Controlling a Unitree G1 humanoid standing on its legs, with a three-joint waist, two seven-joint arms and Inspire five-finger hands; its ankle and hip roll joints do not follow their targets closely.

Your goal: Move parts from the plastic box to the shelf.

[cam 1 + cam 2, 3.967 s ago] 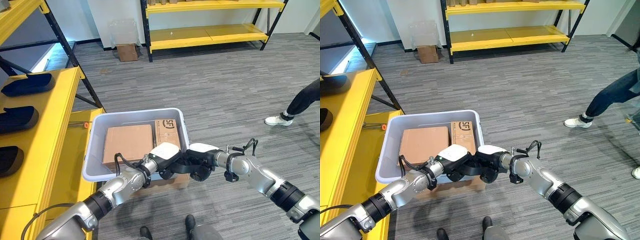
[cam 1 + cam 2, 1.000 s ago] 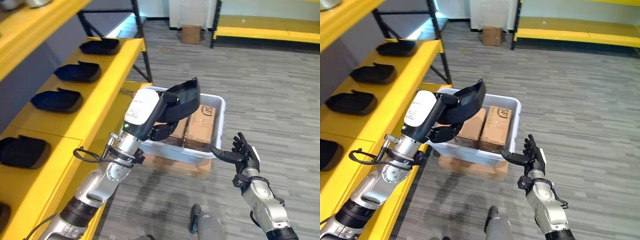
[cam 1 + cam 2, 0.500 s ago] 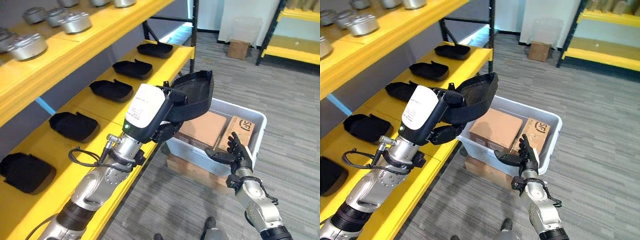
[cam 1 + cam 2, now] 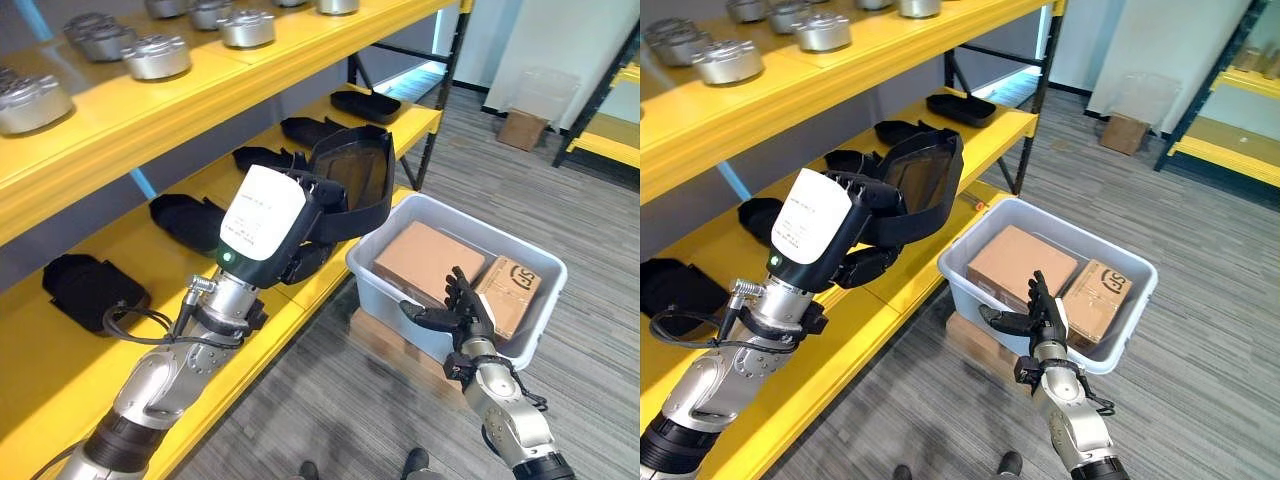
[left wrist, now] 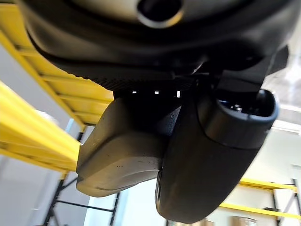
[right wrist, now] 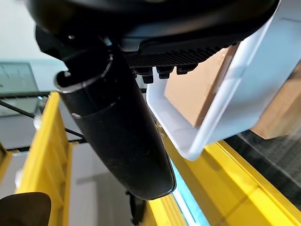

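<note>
My left hand (image 4: 303, 256) is shut on a black shell-shaped part (image 4: 356, 183) and holds it up, tilted, above the front of the yellow middle shelf (image 4: 85, 372). The grey plastic box (image 4: 377, 291) stands on a carton beside the shelf. My right hand (image 4: 462, 306) hovers open at the box's near rim, fingers spread and straight, holding nothing. In the right wrist view its thumb (image 6: 117, 132) points past the box rim (image 6: 211, 117).
Several black parts like the held one (image 4: 188, 221) lie in a row along the middle shelf. Silver round parts (image 4: 155, 55) sit on the upper shelf. Two cardboard boxes (image 4: 430, 258) fill the plastic box, and another carton (image 4: 385, 340) lies under it.
The view has swung towards the shelf. My left hand has carried the black part up from the box to above the shelf's front. The right hand has opened.
</note>
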